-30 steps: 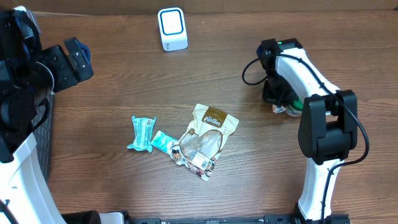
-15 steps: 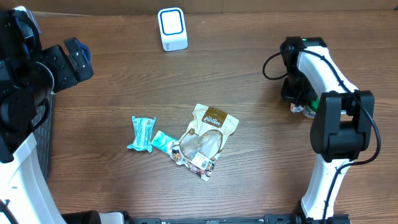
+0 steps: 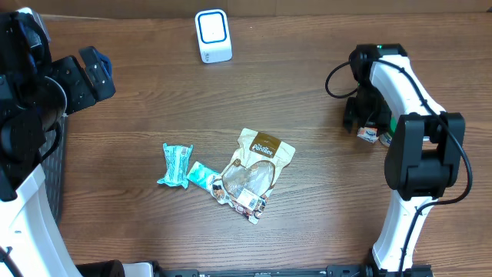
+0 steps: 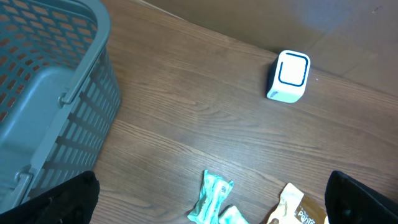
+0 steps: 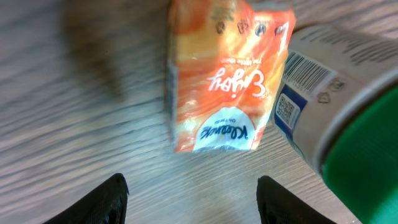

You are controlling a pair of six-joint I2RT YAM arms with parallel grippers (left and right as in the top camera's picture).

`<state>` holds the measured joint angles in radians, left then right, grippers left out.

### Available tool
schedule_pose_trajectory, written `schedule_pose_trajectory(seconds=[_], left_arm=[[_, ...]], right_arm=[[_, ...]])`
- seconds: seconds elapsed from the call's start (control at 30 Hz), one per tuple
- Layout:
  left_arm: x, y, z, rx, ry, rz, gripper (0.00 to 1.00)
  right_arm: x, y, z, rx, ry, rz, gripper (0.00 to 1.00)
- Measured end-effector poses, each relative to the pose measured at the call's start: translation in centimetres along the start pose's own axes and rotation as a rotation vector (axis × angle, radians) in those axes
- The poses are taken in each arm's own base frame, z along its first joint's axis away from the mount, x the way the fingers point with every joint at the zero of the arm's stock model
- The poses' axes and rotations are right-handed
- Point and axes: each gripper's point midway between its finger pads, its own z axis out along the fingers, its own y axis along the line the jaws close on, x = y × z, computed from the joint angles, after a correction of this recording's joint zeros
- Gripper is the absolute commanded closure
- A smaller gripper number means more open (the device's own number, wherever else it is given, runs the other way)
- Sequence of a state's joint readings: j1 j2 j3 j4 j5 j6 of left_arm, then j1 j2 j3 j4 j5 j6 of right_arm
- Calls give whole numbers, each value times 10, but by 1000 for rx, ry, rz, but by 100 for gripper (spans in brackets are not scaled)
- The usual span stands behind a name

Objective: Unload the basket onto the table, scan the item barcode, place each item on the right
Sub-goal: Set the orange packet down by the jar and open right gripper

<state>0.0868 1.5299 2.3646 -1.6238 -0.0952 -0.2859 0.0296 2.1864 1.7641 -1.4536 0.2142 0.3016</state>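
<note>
The white barcode scanner (image 3: pixel 213 35) stands at the table's back; the left wrist view shows the scanner (image 4: pixel 289 76) too. An orange carton (image 5: pixel 224 81) lies flat on the wood beside a white container with a green lid (image 5: pixel 348 118) and a printed barcode. My right gripper (image 5: pixel 196 199) is opening just short of the carton, nothing between its fingers. From overhead, the right gripper (image 3: pixel 360 115) sits beside the carton (image 3: pixel 367 135) at the right. My left gripper (image 3: pixel 88 73) is open and empty, high at the far left.
Two teal wrappers (image 3: pixel 175 163) and a cream and brown pouch (image 3: pixel 254 165) lie mid-table. A grey basket (image 4: pixel 50 93) stands at the left edge. The right arm's black cable (image 3: pixel 334 77) loops over the table near the carton.
The right arm moved the orange carton to the right, then its jaws opened and left the carton lying next to the green-lidded container. The left arm has not moved.
</note>
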Motion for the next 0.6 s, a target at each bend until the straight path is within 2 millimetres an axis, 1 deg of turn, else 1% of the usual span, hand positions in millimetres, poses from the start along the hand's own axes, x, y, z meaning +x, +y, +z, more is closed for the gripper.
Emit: schedule_pose_trajectory(seconds=[0.03, 0.2, 0.3, 0.33, 0.37, 0.4, 0.5, 0.57, 0.6], left_arm=[[0, 0, 0, 0, 0, 0, 1], [0, 0, 0, 0, 0, 0, 1], [0, 0, 0, 0, 0, 0, 0], [0, 0, 0, 0, 0, 0, 1], [0, 0, 0, 0, 0, 0, 1], [0, 0, 0, 0, 0, 0, 0], [0, 0, 0, 0, 0, 0, 0], [0, 0, 0, 0, 0, 0, 0], [0, 0, 0, 0, 0, 0, 1]], right_arm=[[-1, 0, -4, -7, -3, -2, 36], [-12, 7, -37, -52, -68, -11, 35], [-13, 12, -61, -88, -115, -19, 35], [-12, 14, -72, -112, -138, -27, 35], [-10, 17, -83, -140, -161, -36, 36], [-7, 20, -100, -183, -194, -51, 36], [6, 21, -129, -258, -242, -76, 36], [18, 17, -143, -284, -253, -85, 36], [22, 16, -146, -292, -251, -87, 36]])
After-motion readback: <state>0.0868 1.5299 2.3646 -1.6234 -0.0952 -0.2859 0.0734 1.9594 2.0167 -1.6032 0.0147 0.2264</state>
